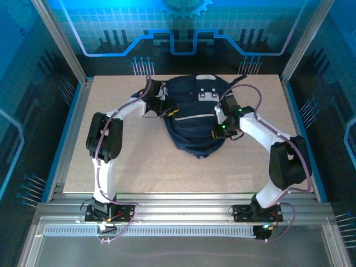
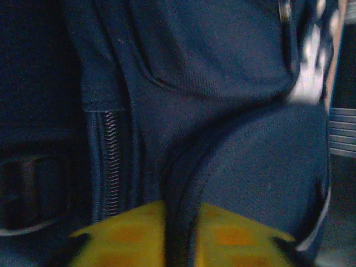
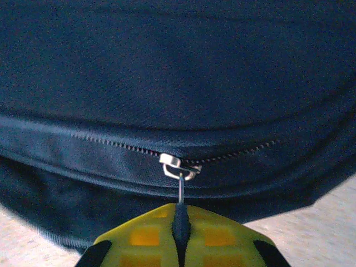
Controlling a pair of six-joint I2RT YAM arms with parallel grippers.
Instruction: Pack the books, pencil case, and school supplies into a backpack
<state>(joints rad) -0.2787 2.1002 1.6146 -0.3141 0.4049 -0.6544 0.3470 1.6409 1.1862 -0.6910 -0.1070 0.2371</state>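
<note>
Backpack (image 1: 194, 119) of dark navy fabric with white-grey stripes lying mid-way on the pale speckled table (image 1: 139, 167), between both arms. Right gripper (image 3: 179, 214) pinching tight on its thin zipper pull (image 3: 181, 192). Left gripper (image 2: 181, 214) straddling a navy fabric ridge (image 2: 178, 189), jaws narrowly apart, grip impossible to tell.

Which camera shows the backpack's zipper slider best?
The right wrist view: the metal zipper slider sits close and sharp, its pull pinched in the right gripper. The left wrist view shows zipper teeth; the top view shows the whole backpack, slider too small to see.
</note>
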